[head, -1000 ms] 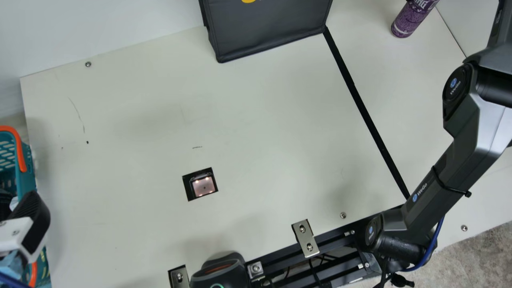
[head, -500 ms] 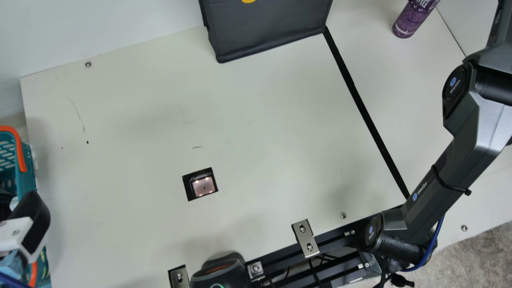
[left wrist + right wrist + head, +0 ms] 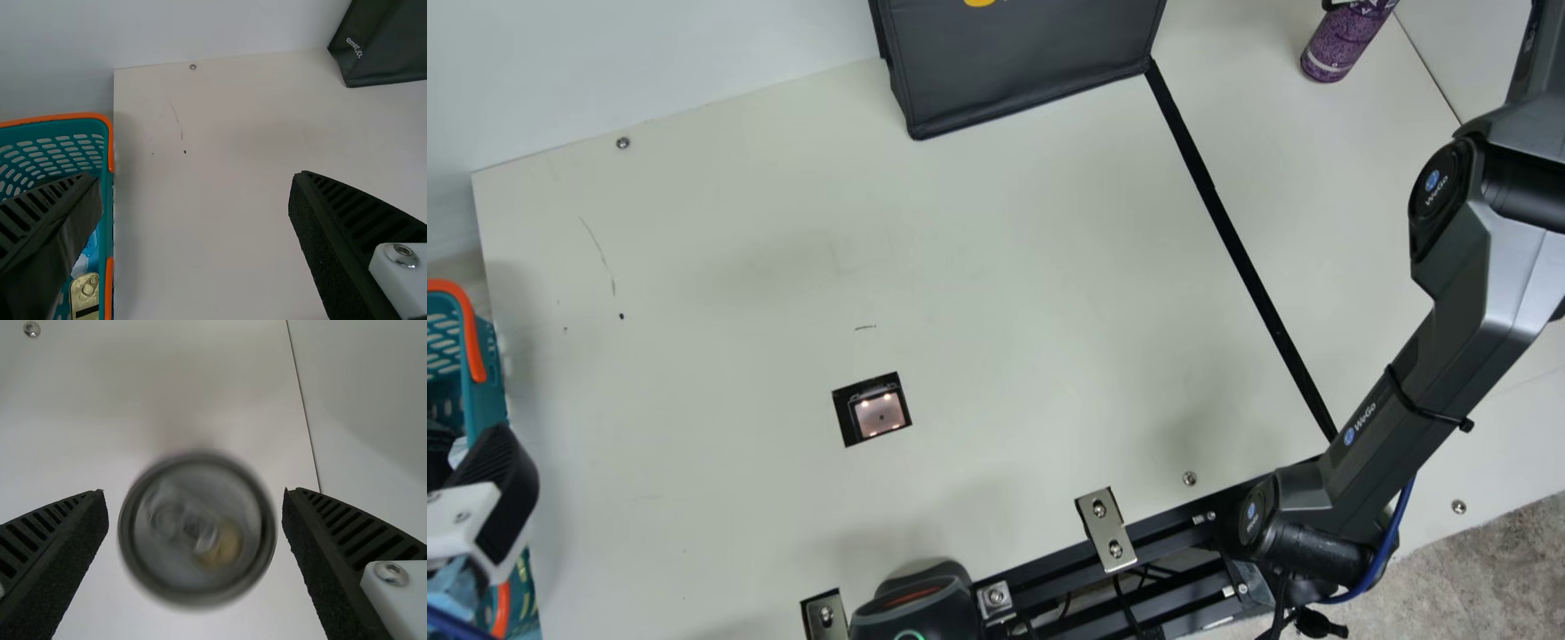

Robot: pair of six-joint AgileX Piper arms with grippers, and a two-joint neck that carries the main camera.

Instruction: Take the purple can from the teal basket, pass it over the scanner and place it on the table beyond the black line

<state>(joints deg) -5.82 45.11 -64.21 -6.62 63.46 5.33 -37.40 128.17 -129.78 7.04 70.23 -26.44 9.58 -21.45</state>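
Observation:
The purple can (image 3: 1343,44) stands on the table beyond the black line (image 3: 1240,253). At its upper part a sliver of my right gripper (image 3: 1334,4) shows. In the right wrist view the can's round top (image 3: 200,530) lies between the spread fingers of my right gripper (image 3: 193,492), with a narrow gap on each side. My left gripper (image 3: 503,502) is beside the teal basket (image 3: 487,391); in the left wrist view, my left gripper (image 3: 195,179) stands open and empty, one finger over the basket (image 3: 105,220). The scanner window (image 3: 879,412) is set in the table.
A dark fabric bag (image 3: 1023,62) stands at the table's back edge, by the black line's far end. Along the front edge are a black handheld device (image 3: 916,604), metal brackets (image 3: 1106,529) and a frame rail. Other items lie inside the basket.
The right arm has shifted slightly, and more of its gripper shows at the can's upper part. The can has moved a touch to the right. The left arm has kept still.

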